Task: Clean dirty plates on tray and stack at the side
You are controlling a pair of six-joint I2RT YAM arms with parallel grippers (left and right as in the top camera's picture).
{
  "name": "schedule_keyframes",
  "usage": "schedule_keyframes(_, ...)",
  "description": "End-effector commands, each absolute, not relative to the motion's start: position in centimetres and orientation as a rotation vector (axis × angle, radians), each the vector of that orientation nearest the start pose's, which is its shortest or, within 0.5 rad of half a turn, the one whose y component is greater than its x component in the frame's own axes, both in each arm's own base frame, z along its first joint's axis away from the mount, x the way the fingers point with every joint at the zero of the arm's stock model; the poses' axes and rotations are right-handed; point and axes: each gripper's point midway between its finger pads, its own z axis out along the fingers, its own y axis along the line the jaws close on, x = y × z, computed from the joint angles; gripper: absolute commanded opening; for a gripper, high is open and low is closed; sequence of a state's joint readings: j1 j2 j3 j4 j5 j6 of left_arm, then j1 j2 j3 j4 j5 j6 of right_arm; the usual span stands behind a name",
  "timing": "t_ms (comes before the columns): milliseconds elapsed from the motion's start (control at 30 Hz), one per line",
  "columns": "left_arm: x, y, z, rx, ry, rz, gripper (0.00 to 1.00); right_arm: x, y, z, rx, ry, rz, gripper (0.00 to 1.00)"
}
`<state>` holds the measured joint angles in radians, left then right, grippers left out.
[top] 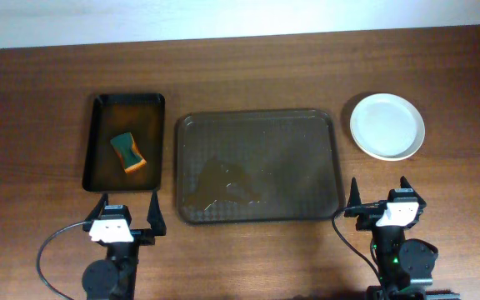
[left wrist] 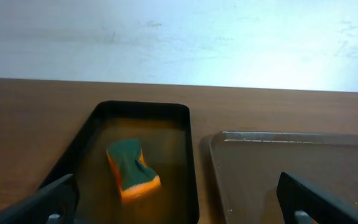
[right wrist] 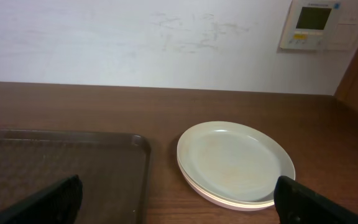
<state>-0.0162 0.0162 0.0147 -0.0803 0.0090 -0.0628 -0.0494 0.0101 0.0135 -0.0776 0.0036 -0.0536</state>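
The white plates sit stacked on the table to the right of the brown tray; they look plain, and the stack also shows in the right wrist view. The tray holds no plates, only a wet smear. My left gripper is open and empty near the front edge, below the black tray. My right gripper is open and empty at the front right, below the plates. The tray's corner shows in the right wrist view and in the left wrist view.
A smaller black tray stands left of the brown tray with a green and orange sponge in it; it also shows in the left wrist view. A white wall with a wall panel lies behind the table.
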Motion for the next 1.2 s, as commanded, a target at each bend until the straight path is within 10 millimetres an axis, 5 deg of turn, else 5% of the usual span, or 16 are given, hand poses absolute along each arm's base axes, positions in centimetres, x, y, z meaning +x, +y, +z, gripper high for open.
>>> schedule_keyframes(0, 24.59, -0.15, 15.60, 0.031, 1.651, 0.022, 1.00, 24.57, -1.20, 15.57, -0.003, 1.650, -0.083, 0.98)
schedule_keyframes(1167, 24.60, -0.12, 15.56, 0.041, 1.652, 0.034, 1.00, 24.57, -1.20, 15.57, -0.003, 1.650, -0.083, 0.98)
